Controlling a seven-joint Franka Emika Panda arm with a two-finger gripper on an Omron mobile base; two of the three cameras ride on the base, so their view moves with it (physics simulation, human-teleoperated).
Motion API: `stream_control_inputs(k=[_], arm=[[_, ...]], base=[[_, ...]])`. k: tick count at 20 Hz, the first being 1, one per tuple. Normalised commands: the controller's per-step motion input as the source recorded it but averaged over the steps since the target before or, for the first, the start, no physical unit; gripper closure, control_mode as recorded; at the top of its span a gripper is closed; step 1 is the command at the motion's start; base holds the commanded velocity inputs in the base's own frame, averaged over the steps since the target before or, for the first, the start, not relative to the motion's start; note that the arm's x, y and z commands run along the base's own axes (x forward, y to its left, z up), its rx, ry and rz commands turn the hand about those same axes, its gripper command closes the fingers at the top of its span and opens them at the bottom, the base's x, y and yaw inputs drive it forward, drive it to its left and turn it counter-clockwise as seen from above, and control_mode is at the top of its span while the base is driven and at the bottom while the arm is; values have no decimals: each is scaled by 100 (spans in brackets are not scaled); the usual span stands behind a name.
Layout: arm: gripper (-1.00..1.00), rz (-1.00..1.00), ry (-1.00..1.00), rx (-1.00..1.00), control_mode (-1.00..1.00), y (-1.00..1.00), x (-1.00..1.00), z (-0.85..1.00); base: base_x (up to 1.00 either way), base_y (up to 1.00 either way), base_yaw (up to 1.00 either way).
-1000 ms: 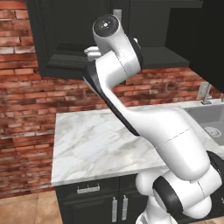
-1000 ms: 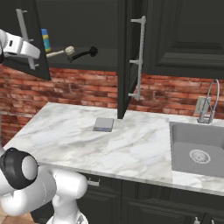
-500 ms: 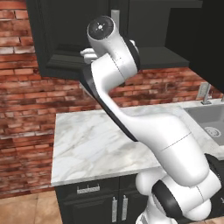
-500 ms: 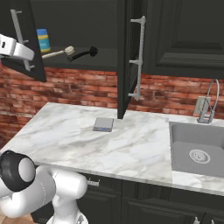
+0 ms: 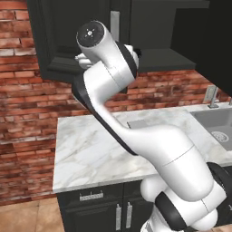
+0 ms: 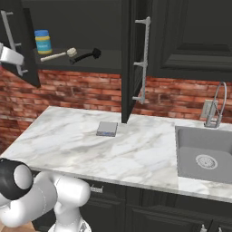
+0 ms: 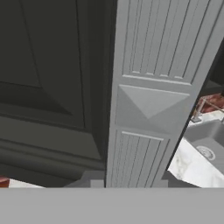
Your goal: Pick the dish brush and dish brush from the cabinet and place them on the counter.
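The cabinet [image 6: 108,61] stands open, and on its dark shelf lie the cream dish brush [image 6: 59,55] and the black dish brush [image 6: 86,55], side by side. My gripper [image 7: 127,181] is shut on the silver bar handle [image 7: 148,100] of the cabinet's left door [image 6: 20,50]. That handle [image 5: 115,25] also peeks out above my arm in the left base view. The white marble counter [image 6: 68,140] lies below the cabinet, and no brush rests on it.
A blue and yellow container [image 6: 43,41] stands on the shelf left of the brushes. A flat grey pad [image 6: 107,128] lies on the counter under the right door [image 6: 131,59], which juts out edge-on. The sink [image 6: 204,154] and faucet [image 6: 215,106] are at the right.
The left door has swung further open to the left with my hand on its handle, uncovering more of the blue container and the shelf. The brushes have not moved.
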Motion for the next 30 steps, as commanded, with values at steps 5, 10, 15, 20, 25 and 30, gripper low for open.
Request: stream_control_inputs(k=[5, 10, 15, 20, 25, 30], arm=[[100, -4, 0, -1, -100, 44, -15, -12], [100, -3, 0, 0, -100, 43, -12, -12], [100, -3, 0, 0, -100, 41, -12, -12], [100, -3, 0, 0, -100, 39, -10, -12], [100, -2, 0, 0, -100, 35, -9, -12], [-100, -1, 0, 0, -100, 12, -5, -5]], base=[[0, 0, 0], [0, 0, 0], [0, 0, 0], [0, 0, 0], [0, 0, 0], [0, 0, 0]])
